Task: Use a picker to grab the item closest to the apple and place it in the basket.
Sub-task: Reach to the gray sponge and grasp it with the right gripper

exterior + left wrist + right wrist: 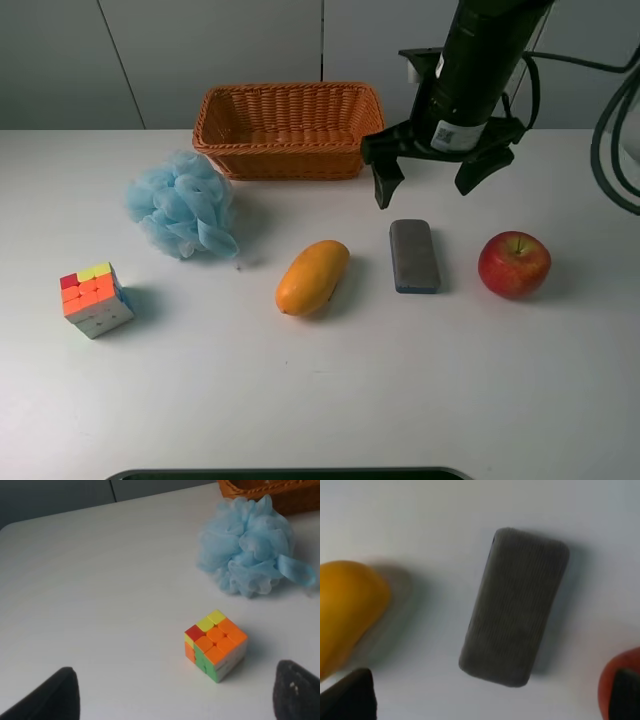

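A red apple (514, 264) lies on the white table at the right. A grey rectangular eraser (414, 255) lies just left of it and is the nearest thing to it. It fills the middle of the right wrist view (515, 606), with the apple's edge (615, 680) beside it. An orange wicker basket (288, 130) stands at the back. My right gripper (428, 185) hangs open above the table just behind the eraser, holding nothing. My left gripper (175, 695) is open and empty over the table near a colour cube (215, 644).
A mango (312, 277) lies left of the eraser and shows in the right wrist view (347, 612). A blue bath pouf (183, 204) sits left of the basket. The colour cube (95, 299) stands at the front left. A dark edge (290, 473) runs along the table's front.
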